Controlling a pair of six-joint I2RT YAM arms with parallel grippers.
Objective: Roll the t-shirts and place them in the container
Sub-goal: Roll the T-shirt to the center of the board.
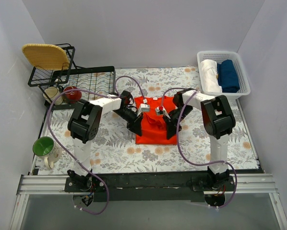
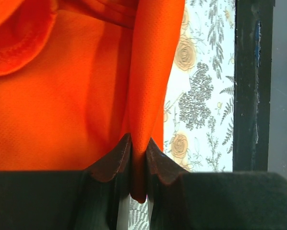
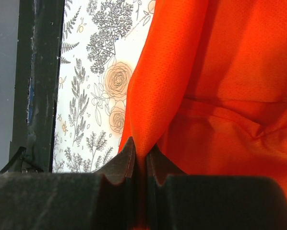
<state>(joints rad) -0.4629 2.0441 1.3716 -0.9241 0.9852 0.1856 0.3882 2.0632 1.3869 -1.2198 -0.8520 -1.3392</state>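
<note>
A plain bright orange-red t-shirt (image 1: 155,135) of soft fabric lies in the middle of the table, on a white tablecloth with a grey and beige flower print (image 1: 110,154). The two arms reach in over it from both sides. Its near part is held up between the grippers, and the part between the arms is lifted into folds.

The left gripper (image 2: 138,154) is closed almost completely. A thin vertical fold of the orange-red t-shirt is pinched between its dark fingertips, and the fabric goes up from there. The right gripper (image 3: 140,154) is closed in the same way on another fold of the shirt, at its edge beside the flower cloth. In both wrist views the fine mesh of the fabric is visible.

At the far right corner stands a white plastic basket (image 1: 218,52). Inside it a white fabric bundle (image 1: 210,74) and a dark blue fabric bundle (image 1: 228,75) lie side by side. At the far left is a black wire rack (image 1: 88,79) with a yellow woven disc (image 1: 45,56) leaning in it. A green mug (image 1: 44,146) stands near the left edge.
</note>
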